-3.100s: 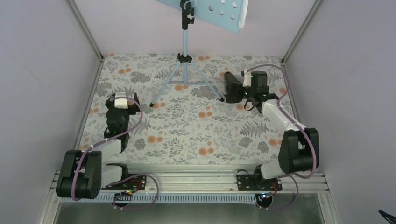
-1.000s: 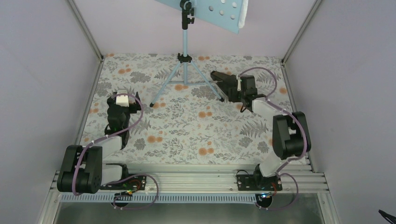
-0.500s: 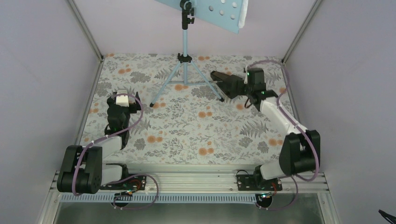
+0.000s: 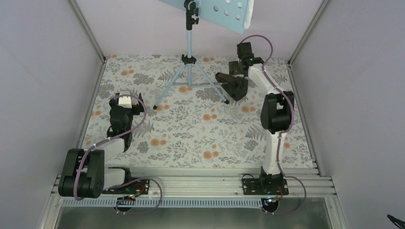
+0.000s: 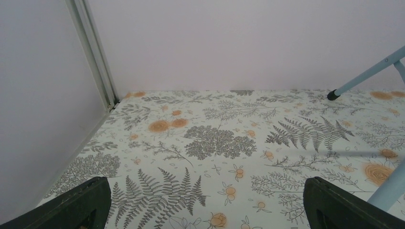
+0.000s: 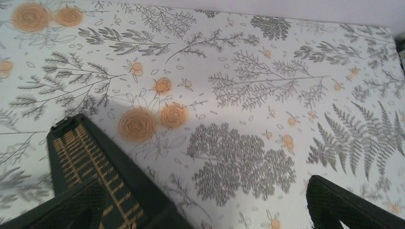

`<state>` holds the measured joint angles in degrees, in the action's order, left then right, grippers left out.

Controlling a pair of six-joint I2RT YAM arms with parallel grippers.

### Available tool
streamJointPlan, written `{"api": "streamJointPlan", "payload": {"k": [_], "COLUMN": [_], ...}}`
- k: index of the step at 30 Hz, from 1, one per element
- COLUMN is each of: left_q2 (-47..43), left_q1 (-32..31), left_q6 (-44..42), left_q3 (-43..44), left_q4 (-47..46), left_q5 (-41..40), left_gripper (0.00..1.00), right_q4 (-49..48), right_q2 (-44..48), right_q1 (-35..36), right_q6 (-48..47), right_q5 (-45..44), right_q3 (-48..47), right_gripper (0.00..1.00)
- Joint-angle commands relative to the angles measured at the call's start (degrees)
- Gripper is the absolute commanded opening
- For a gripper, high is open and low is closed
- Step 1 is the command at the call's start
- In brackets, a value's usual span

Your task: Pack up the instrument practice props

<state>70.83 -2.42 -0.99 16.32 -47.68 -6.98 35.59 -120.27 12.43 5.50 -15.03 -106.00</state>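
Observation:
The light blue music stand (image 4: 190, 43) stands on its tripod at the back centre, its hole-dotted tray (image 4: 217, 10) tilted at the top edge. A black wedge-shaped box (image 4: 229, 85) lies on its side by the tripod's right foot. It shows gold markings in the right wrist view (image 6: 88, 157). My right gripper (image 4: 237, 70) hangs open just above and behind the box (image 6: 205, 210), holding nothing. My left gripper (image 4: 119, 101) rests open at the left (image 5: 205, 210), holding nothing. A tripod leg (image 5: 367, 74) shows at its right.
A floral cloth (image 4: 191, 138) covers the table. Lavender walls and metal corner posts (image 4: 88, 31) close in the left, back and right sides. The right arm stretches long over the right half of the table.
The right gripper moved away from the black box. It then swung toward the back as the arm stretched out. The left arm stayed still.

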Motion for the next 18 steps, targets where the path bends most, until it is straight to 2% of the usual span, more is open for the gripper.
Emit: {"api": "streamJointPlan", "payload": {"k": [1,7,11,18], "left_q2": [-0.4,-0.1,0.3,0.3], "left_q1": [-0.2,-0.3,-0.2,-0.3], "left_q6": [0.2,0.1,-0.6,-0.7], "left_q3": [1.6,1.8,2.2,2.1], "left_q4": [0.7,0.9,1.5,1.5], "left_q5": [-0.6,-0.2,-0.6,-0.6], "left_gripper": [1.0,1.0,1.0,1.0], "right_q4": [8.8,8.7,10.8,8.2], "right_q2": [-7.4,-9.3,-8.1,6.3], "right_q1": [0.8,1.1,1.8,2.6], "right_q6": [-4.3,-4.9,-3.8,1.1], "right_q5": [-2.2,1.5,0.6,-3.0], "right_q3": [-9.1,-8.9,-6.9,13.6], "right_gripper": [1.0,1.0,1.0,1.0]}}
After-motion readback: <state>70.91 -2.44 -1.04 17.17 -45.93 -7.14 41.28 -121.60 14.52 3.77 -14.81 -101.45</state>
